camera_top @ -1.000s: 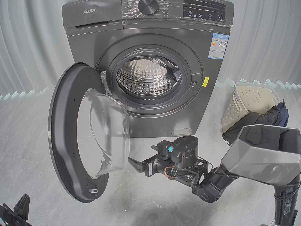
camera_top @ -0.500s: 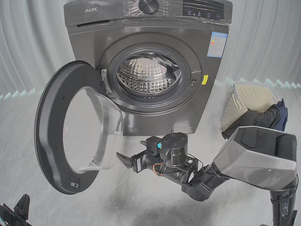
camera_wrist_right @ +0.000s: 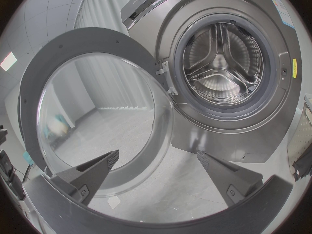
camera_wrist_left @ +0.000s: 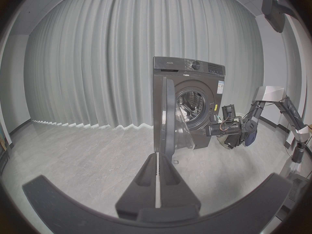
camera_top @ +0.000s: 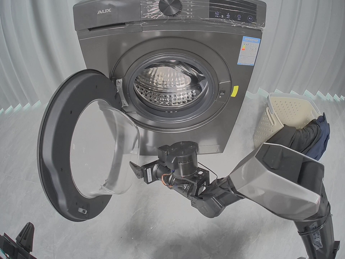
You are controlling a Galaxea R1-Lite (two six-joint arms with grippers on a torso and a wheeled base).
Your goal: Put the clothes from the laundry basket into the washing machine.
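Observation:
The grey washing machine (camera_top: 169,80) stands in front of me with its round door (camera_top: 59,144) swung wide to the left and the steel drum (camera_top: 170,83) bare inside. My right gripper (camera_top: 136,169) hangs low in front of the machine, close to the door's glass bowl (camera_top: 107,151), open with nothing between its fingers (camera_wrist_right: 110,160). On the floor to the right of the machine is the cream laundry basket (camera_top: 287,108), with dark clothes (camera_top: 305,133) draped over its rim. My left gripper (camera_wrist_left: 158,166) is shut on nothing, far off to the left.
Grey curtains (camera_top: 28,54) hang behind and beside the machine. Bare grey floor (camera_top: 143,227) spreads in front of it. The open door (camera_wrist_right: 94,114) takes up the space left of the drum opening (camera_wrist_right: 222,65).
The door has swung wider to the left. My right gripper has moved left and a little toward the machine, staying by the glass bowl's edge. The left gripper has kept still.

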